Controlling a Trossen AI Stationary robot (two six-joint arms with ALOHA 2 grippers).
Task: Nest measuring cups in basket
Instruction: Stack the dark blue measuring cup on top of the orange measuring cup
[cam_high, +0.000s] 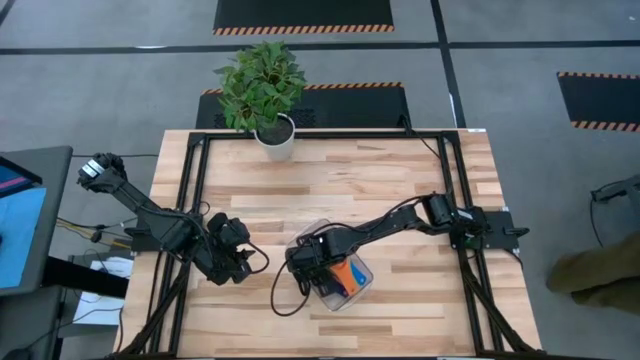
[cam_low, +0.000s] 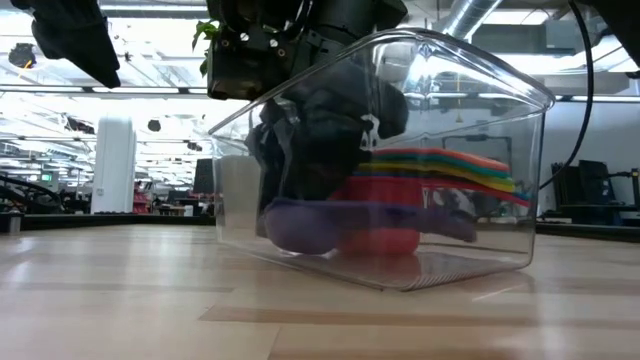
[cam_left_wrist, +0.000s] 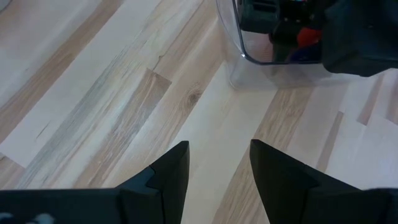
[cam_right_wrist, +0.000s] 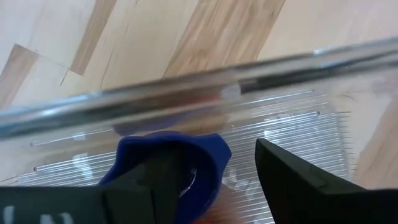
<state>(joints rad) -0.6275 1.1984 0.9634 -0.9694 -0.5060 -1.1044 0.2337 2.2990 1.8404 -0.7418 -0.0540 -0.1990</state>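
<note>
Right pincer, fingers apart, straddles blue cup inside basket; left pincer apart.

Bright overhead light; glare streaks the blurred basket rim up close.

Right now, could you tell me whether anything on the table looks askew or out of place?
Nothing is spilled. The basket sits skewed to the table's edges, with the nested measuring cups inside. The right pincer is open in the basket beside a dark blue cup.
</note>
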